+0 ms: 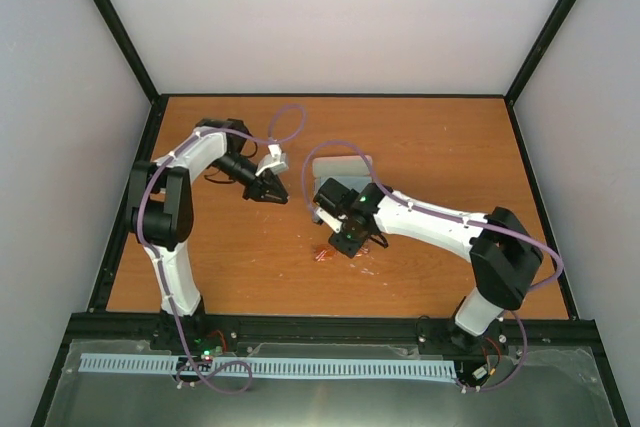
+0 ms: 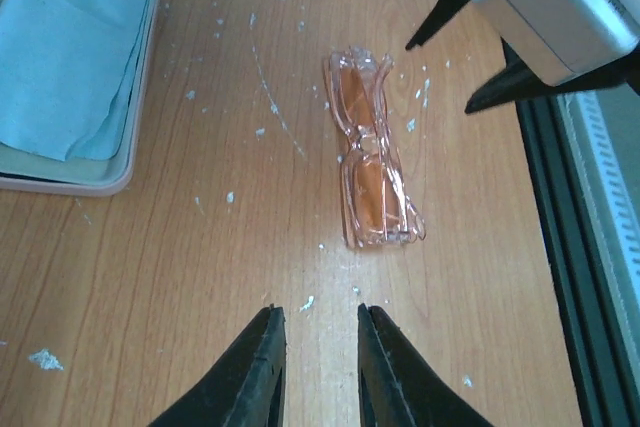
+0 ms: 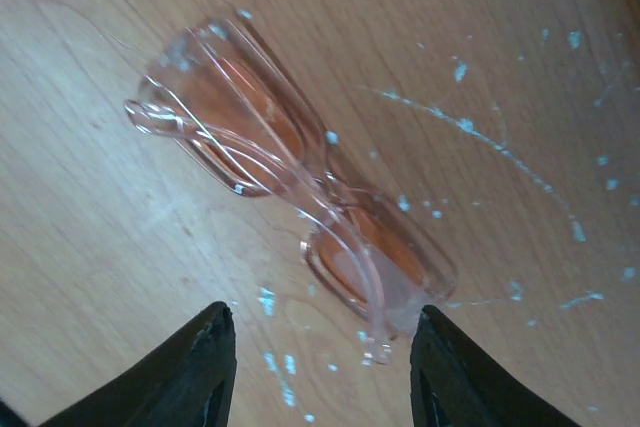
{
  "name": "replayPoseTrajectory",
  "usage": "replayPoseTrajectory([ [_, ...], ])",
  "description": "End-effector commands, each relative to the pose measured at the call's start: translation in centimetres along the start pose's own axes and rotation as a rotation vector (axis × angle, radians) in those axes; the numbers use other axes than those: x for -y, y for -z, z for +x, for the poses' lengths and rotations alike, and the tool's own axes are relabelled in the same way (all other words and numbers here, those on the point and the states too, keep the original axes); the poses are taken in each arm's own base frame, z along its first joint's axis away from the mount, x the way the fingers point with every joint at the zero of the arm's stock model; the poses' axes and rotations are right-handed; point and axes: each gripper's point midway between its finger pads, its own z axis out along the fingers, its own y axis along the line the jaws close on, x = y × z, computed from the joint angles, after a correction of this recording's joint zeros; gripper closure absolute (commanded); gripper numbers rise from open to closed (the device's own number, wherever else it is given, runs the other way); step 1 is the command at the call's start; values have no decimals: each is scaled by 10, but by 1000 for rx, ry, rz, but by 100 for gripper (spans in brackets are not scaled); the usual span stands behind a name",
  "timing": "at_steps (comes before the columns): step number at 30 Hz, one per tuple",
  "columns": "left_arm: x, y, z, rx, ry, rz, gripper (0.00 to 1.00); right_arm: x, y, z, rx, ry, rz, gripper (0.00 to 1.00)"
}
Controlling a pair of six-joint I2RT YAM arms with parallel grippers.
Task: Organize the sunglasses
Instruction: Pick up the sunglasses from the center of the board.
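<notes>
The sunglasses (image 3: pixel 290 177), with orange-amber lenses and a thin clear frame, lie folded on the wooden table. In the top view they (image 1: pixel 322 255) show partly under my right gripper (image 1: pixel 347 245). My right gripper (image 3: pixel 320 322) is open and low over them, with one lens end just ahead of its fingertips. My left gripper (image 2: pixel 318 312) is open and empty, set back from the sunglasses (image 2: pixel 372 162). The left wrist view also shows the right gripper (image 2: pixel 437 78) beside the far end of the sunglasses.
An open pink case (image 2: pixel 130 162) holding a light blue cloth (image 2: pixel 70 47) sits behind the right gripper; it also shows in the top view (image 1: pixel 340 167). The black table frame (image 2: pixel 560 247) runs along the near edge. White flecks are scattered over the wood.
</notes>
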Motion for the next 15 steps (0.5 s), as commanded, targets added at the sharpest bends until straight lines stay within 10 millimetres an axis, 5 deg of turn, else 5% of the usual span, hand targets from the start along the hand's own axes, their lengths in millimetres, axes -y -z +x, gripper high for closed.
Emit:
replayPoseTrajectory([
  [1,1,6,2,-43,-124,-55,77,19,7,0,-21,216,121,53],
  [15,0,14,7,-2,-100,-70,81,2,-16,-4,0,371,27,51],
])
